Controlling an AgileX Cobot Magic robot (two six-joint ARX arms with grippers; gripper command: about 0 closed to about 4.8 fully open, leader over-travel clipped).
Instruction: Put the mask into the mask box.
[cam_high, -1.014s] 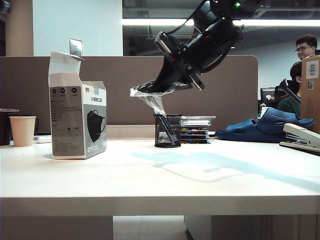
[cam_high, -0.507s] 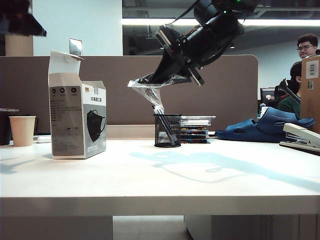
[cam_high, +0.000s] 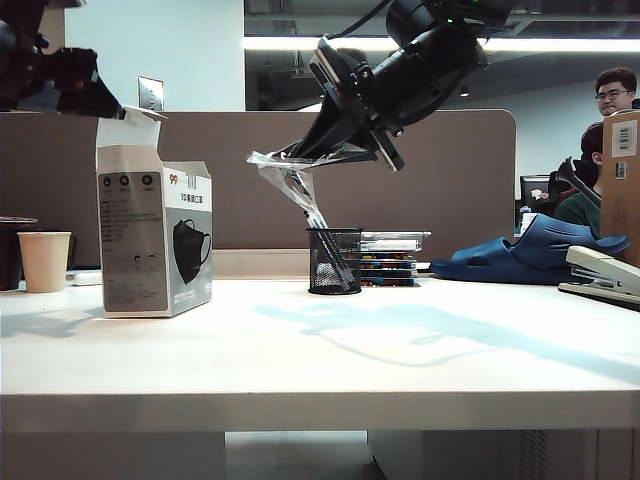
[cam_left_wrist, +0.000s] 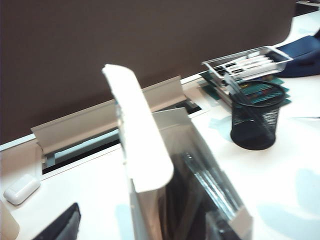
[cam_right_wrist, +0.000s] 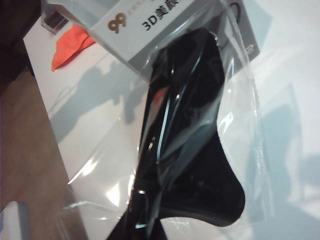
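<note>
White mask box (cam_high: 155, 235) reads "99", "3D" (right pincer (cam_high: 300, 155) grips mask (cam_right_wrist: 187, 140)); left pincer (cam_high: 95, 95) above.

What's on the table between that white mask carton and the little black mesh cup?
Nothing: bare table between mask box and mesh cup, in the exterior view.

Exterior view: bright ceiling strip light (cam_high: 440, 44) at 12 o'clock blows out, table (cam_high: 320, 350) is evenly lit with soft bluish arm shadows toward 3 o'clock, and the left gripper (cam_high: 60, 80) at 10 o'clock is a dark, smeared silhouette. Left wrist view is soft all over, motion-blurred, box (cam_left_wrist: 150, 150) flap overexposed, partition nearly black. Right wrist view is sharper, with glare streaks on the mask (cam_right_wrist: 185, 140) wrapper under the right gripper (cam_high: 335, 150).
</note>
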